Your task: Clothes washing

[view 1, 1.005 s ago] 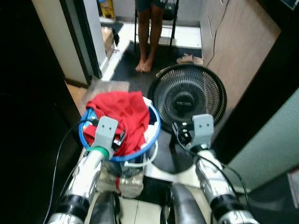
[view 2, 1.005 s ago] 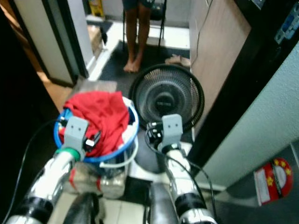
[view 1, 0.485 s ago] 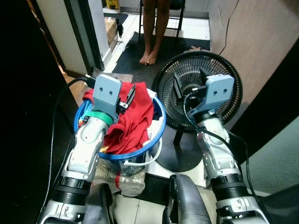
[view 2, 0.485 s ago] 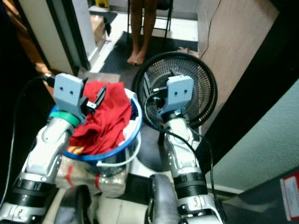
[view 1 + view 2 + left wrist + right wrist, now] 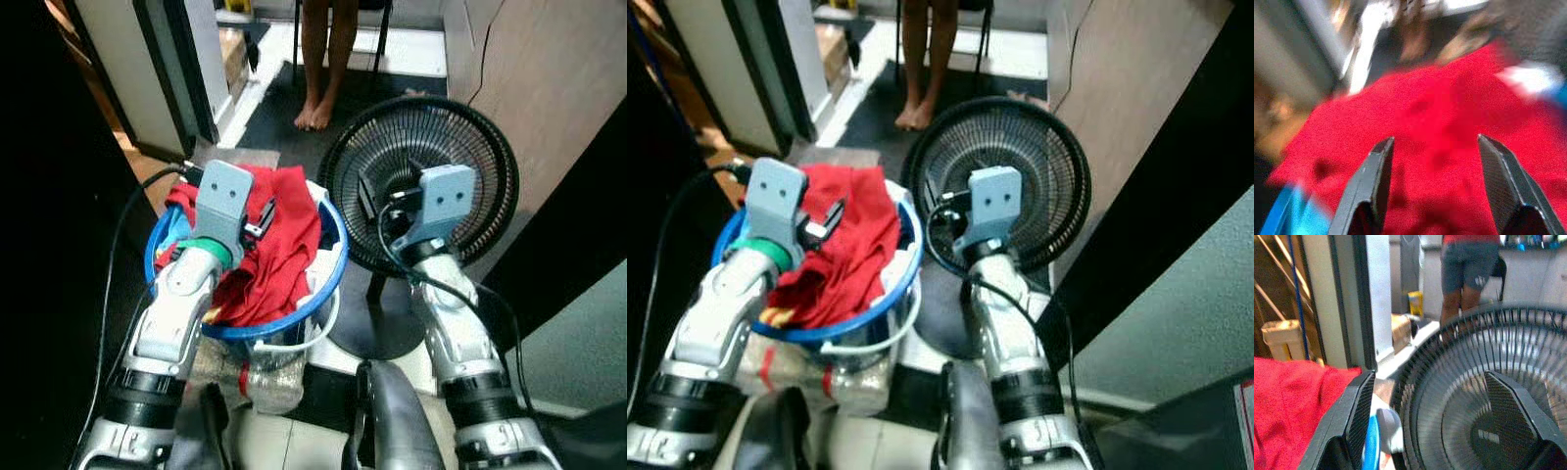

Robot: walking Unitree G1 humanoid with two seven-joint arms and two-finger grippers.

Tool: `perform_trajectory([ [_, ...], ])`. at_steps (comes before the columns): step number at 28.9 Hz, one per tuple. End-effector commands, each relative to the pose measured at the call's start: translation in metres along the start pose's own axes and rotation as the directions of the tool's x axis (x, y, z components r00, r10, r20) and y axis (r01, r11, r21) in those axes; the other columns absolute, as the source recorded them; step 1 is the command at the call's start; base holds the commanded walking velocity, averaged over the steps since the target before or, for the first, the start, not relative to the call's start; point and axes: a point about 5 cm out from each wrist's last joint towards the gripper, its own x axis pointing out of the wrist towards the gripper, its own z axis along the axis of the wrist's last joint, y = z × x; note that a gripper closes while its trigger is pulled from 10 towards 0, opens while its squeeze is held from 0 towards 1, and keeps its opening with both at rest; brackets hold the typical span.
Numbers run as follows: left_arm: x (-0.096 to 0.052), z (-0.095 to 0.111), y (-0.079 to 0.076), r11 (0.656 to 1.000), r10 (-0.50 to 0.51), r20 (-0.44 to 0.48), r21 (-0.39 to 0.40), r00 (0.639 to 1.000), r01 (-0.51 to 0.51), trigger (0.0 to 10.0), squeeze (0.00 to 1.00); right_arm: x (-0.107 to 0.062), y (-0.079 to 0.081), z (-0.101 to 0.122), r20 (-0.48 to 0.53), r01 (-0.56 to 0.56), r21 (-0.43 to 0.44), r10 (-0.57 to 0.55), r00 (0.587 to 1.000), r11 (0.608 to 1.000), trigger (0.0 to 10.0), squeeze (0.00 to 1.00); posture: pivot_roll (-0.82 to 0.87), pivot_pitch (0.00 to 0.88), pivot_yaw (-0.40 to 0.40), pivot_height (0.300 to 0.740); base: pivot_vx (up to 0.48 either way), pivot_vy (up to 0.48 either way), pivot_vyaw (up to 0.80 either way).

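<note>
A blue-rimmed basket (image 5: 331, 277) stands on the floor in front of me, heaped with red clothes (image 5: 284, 245). My left gripper (image 5: 263, 217) hovers just over the red cloth, open with nothing between its fingers; the left wrist view looks along the spread fingers (image 5: 1371, 171) at the red clothes (image 5: 1440, 122). My right gripper (image 5: 368, 196) is raised to the right of the basket, in front of the fan, also open and empty (image 5: 1430, 377).
A black floor fan (image 5: 460, 127) stands close to the basket's right. A person's bare legs (image 5: 323, 59) are at a chair farther ahead. A door frame (image 5: 186, 69) is at the left, a wooden panel (image 5: 549, 78) at the right. A plastic-wrapped package lies under the basket.
The camera has shifted. Over the last second both arms rose from low by the basket; the left gripper now sits over the red clothes, the right before the fan's hub.
</note>
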Motion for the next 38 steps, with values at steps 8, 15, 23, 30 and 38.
perform_trajectory([
  [8, 0.008, -0.027, 0.028, 0.993, 0.091, -0.169, -0.062, 0.981, -0.103, 10.0, 0.00, 0.000, -0.001, -0.006, -0.038, -0.002, -0.006, 0.002, 0.999, 1.000, 10.0, 0.00, -0.03, 0.000, 0.027, 0.535, 0.000, 0.000, 0.00],
  [15, -0.002, -0.063, 0.038, 0.998, 0.045, -0.327, 0.056, 0.944, -0.028, 10.0, 0.00, -0.006, -0.005, -0.009, -0.060, 0.006, -0.014, -0.006, 0.998, 1.000, 10.0, 0.00, -0.03, 0.013, 0.029, 0.535, 0.000, 0.000, 0.00],
  [23, -0.009, -0.080, 0.043, 0.994, 0.071, -0.391, 0.108, 0.918, -0.031, 4.7, 0.00, -0.007, -0.002, -0.011, -0.068, -0.004, -0.013, 0.003, 0.998, 1.000, 10.0, 0.00, -0.03, 0.009, 0.024, 0.535, 0.000, 0.000, 0.00],
  [30, -0.023, -0.109, 0.045, 0.973, 0.119, -0.442, 0.229, 0.889, -0.016, 0.0, 0.00, -0.005, -0.002, -0.010, -0.065, -0.016, -0.014, 0.015, 0.998, 1.000, 10.0, 0.00, -0.03, 0.001, 0.018, 0.535, 0.000, 0.000, 0.00],
  [38, -0.025, -0.108, 0.042, 0.977, 0.105, -0.410, 0.211, 0.906, -0.017, 0.0, 0.00, -0.005, -0.003, -0.009, -0.060, -0.017, -0.019, 0.016, 0.998, 1.000, 10.0, 0.00, -0.04, 0.000, 0.018, 0.535, 0.000, 0.000, 0.00],
])
